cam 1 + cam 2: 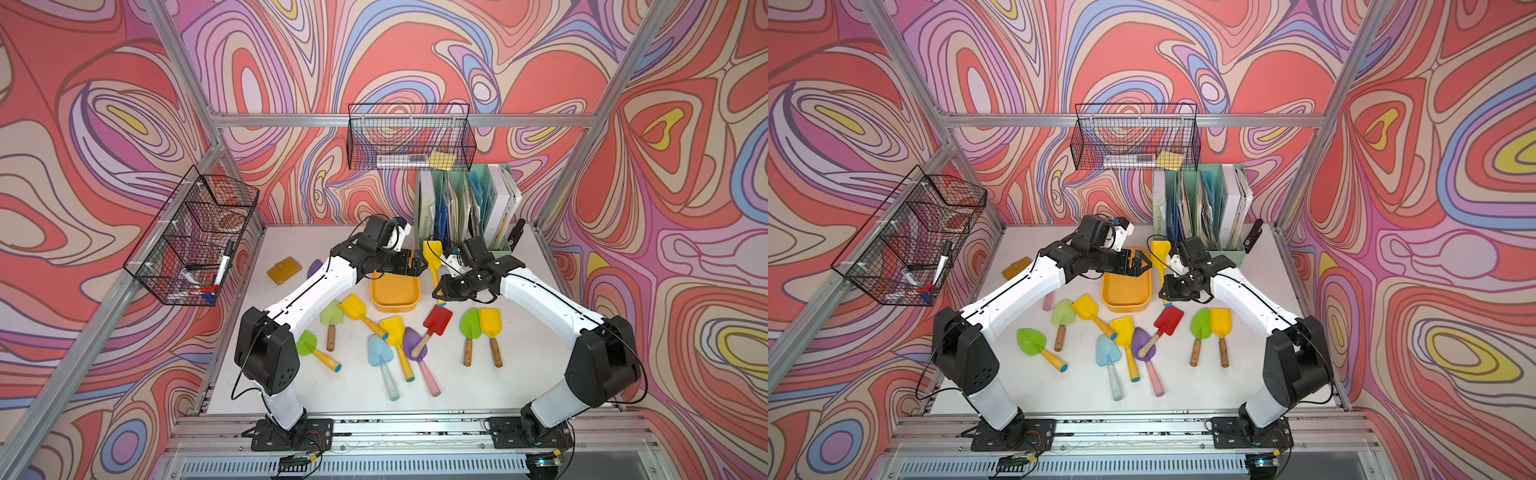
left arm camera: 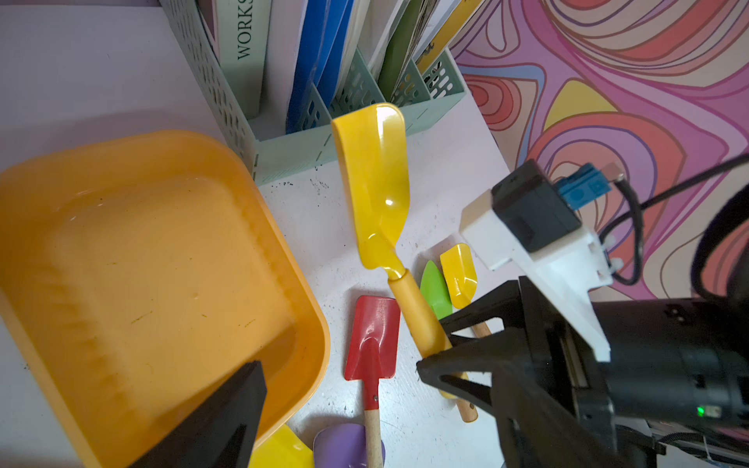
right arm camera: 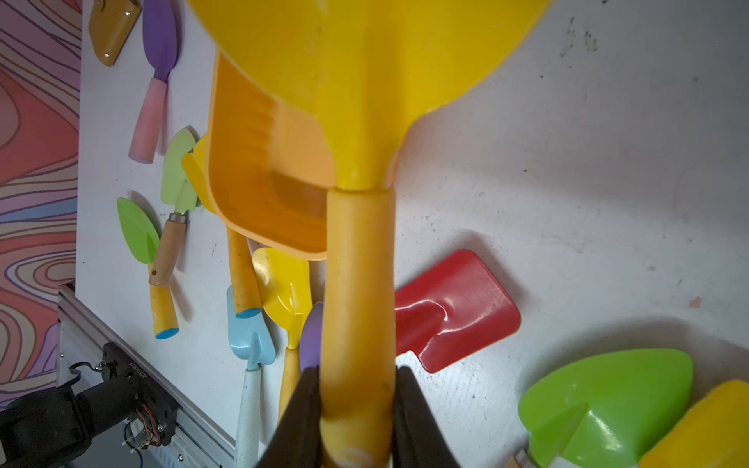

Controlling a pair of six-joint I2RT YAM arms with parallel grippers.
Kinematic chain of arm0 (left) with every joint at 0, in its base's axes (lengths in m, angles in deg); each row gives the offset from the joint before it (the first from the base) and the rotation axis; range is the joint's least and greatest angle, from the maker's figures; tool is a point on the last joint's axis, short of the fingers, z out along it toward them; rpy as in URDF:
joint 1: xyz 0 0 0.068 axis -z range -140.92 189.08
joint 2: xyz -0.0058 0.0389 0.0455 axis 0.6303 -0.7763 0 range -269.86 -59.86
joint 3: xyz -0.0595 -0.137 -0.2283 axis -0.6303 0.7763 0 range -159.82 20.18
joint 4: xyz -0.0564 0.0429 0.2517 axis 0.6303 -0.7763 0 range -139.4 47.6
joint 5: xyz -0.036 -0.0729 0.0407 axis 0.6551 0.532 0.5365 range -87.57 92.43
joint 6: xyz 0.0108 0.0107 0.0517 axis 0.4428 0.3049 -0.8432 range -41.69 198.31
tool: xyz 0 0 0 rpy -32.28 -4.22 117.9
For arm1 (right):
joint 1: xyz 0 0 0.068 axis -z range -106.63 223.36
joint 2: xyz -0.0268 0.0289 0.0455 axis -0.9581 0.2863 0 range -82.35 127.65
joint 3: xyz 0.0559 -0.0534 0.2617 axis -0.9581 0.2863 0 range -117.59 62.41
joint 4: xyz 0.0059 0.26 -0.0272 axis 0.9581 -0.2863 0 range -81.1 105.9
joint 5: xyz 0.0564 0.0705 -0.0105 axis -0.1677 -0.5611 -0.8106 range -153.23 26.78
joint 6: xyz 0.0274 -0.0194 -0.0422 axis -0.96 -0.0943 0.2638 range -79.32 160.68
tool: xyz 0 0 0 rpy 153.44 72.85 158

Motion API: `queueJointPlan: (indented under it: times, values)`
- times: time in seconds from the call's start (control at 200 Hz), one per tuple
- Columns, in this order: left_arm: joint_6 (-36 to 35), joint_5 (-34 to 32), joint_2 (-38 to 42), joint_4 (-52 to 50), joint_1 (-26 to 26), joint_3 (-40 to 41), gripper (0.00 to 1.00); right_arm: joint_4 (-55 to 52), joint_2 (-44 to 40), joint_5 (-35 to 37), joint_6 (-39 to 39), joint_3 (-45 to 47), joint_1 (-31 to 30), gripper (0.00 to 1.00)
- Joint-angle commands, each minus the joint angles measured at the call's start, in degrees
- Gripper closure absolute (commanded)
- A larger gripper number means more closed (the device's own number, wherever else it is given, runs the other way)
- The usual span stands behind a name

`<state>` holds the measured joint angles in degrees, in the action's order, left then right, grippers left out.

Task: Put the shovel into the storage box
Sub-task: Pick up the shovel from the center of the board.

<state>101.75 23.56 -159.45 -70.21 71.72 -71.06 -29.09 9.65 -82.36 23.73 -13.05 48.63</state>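
**A:** Nearest on the table (image 1: pixel 324 392), just the loose shovels (image 1: pixel 438 321)?

**B:** Yes. Past them, the right jaws are clamped low on the handle of the yellow shovel (image 3: pixel 358 263). The right wrist view shows that grip plainly. In both top views it's barely visible.

**A:** And the storage box (image 1: pixel 394 308)?

**B:** Just beside the shovel, toward the robot's left. The left wrist view shows it's empty. Box and shovel both run near-to-far, so I'd judge a sideways carry is enough.

**A:** Left jaws?

**B:** Spread apart, holding nothing, over the box's far end. Beyond that, the blade points at the file organizer (image 2: pixel 292 154).
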Motion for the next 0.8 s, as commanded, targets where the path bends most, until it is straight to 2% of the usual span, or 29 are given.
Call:
queueJointPlan:
  times: [0.0,0.07,0.15,0.32,0.371,0.611,0.791]
  values:
    - [1.20,-3.43,-2.41,2.58,0.39,-0.98,0.13,-1.59,1.73,0.34,0.19,-2.92,-1.91,1.00]
    - [1.74,-4.78,-3.75,2.00,0.41,-1.91,0.18,-1.70,2.40,1.07,-0.40,-3.76,-2.59,1.00]
    - [2.26,-6.45,-4.99,1.07,0.40,-2.73,0.27,-1.78,2.83,1.38,-0.88,-4.42,-3.09,1.00]
    - [3.13,-9.50,-6.35,0.39,0.40,-3.08,0.31,-1.95,2.83,1.65,-1.20,-5.21,-3.57,1.00]
    - [3.49,-9.98,-6.74,0.62,0.40,-3.14,0.35,-2.03,2.83,1.65,-1.33,-5.31,-3.63,1.00]
    - [6.02,-10.58,-8.75,2.98,0.40,-3.38,0.47,-1.98,2.76,1.64,-1.85,-5.44,-4.15,1.00]
    - [7.14,-10.50,-8.98,4.96,0.40,-2.86,0.63,-1.75,2.68,1.60,-2.20,-5.22,-4.36,1.00]
